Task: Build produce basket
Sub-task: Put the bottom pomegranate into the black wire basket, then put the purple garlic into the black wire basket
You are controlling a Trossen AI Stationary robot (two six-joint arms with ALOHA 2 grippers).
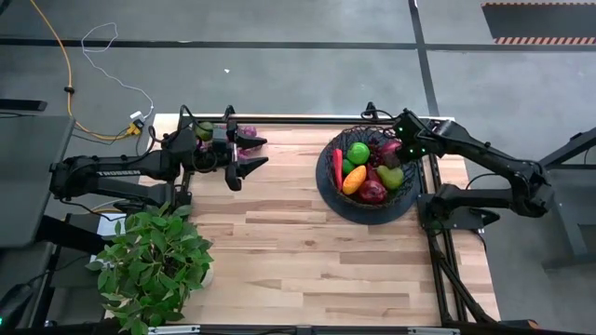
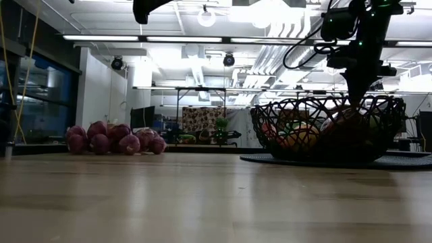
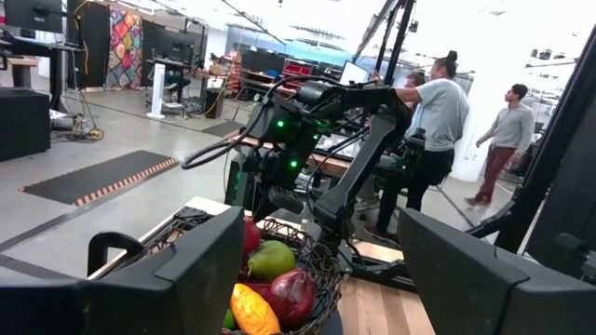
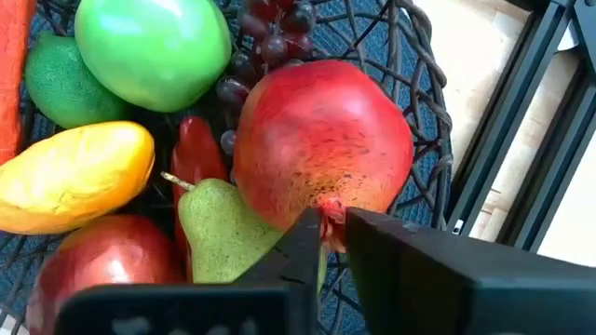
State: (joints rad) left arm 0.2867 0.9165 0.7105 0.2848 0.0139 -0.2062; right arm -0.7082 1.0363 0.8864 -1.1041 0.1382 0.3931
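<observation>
Pinching the crown of a red pomegranate in the basket, the right tool is nearly closed; left tool held apart

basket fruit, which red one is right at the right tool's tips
The big speckled red fruit at the basket's rim, its crown between the right tool's tips; the other red one lies apart.

Grey floor, bright ceiling lights

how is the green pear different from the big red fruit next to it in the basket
The green pear is green, narrow and tapers to a stem. The red fruit is red, speckled, rounder and clearly larger. The right end effector pinches the red fruit's small crown, while the pear lies free. Both rest in the basket.
</observation>
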